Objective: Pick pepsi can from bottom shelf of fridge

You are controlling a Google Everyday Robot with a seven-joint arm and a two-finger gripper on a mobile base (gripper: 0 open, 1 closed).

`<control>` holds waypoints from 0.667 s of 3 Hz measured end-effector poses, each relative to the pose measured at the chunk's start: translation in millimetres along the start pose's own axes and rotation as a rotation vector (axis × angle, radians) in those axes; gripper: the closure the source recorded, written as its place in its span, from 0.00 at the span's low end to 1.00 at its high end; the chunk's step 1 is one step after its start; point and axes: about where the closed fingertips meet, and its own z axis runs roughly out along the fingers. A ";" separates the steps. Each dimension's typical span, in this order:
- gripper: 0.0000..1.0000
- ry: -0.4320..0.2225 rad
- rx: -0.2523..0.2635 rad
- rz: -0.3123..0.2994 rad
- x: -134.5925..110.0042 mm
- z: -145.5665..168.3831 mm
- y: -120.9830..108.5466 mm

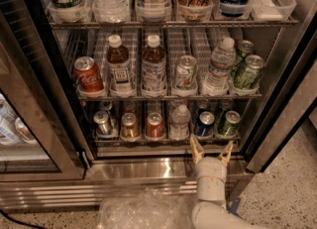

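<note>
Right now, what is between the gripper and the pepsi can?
In the camera view, only the bottom shelf's front rail; the open gripper hovers just below the pepsi can.

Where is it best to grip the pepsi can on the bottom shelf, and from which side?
Probably grip the pepsi can across its round body, from the front: it stands at its lane's front end, a water bottle and a green can close beside. The open pincer hovers just before it.
</note>
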 end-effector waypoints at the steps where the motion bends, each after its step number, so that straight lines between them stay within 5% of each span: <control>1: 0.33 -0.002 0.036 -0.072 19.3 3.8 -3.5; 2: 0.27 -0.004 0.051 -0.132 32.9 8.8 -7.4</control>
